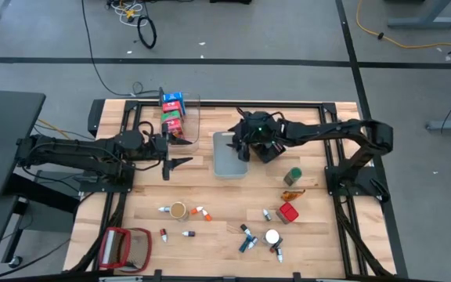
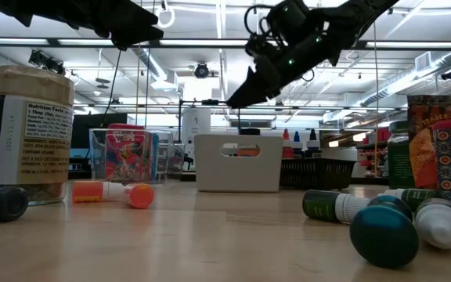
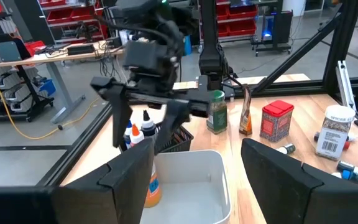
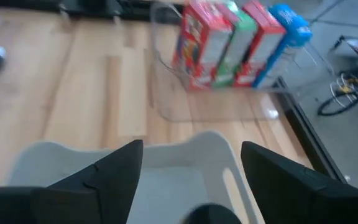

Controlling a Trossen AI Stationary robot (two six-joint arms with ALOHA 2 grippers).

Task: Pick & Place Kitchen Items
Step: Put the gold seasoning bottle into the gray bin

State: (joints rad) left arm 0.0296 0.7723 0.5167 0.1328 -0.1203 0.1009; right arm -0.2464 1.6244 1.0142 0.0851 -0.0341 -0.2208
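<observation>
1. Currently the right end effector [image 1: 241, 144] hangs over the grey bin [image 1: 227, 160] at the middle of the high view, its fingers spread and nothing between them; its wrist view looks slantwise across that bin past the two splayed fingers.
2. Left of it, the left end effector [image 1: 180, 152] hovers between the clear bin [image 1: 196, 117] and the grey bin, fingers parted and empty, pointing toward the picture's right.
3. Red, green and blue cartons [image 1: 171, 112] stand packed in a row inside the clear bin at upper centre-left of the high view.
4. Loose kitchen items lie across the lower half of the desk [image 1: 319, 235]: a green jar [image 1: 292, 176] and a red tin [image 1: 288, 212] at lower right, a white-capped jar [image 1: 272, 236] below them, a brown-lidded jar [image 1: 178, 210] at lower left, and small bottles scattered between.
5. My judgement is that the green jar is the closest loose piece to the right end effector, lying down-right of it in the high view, well apart from the left arm; it stands upright, so a descent from above suits it.
6. For the brown-lidded jar the left arm is nearer; it sits almost directly below that end effector in the frame.
</observation>
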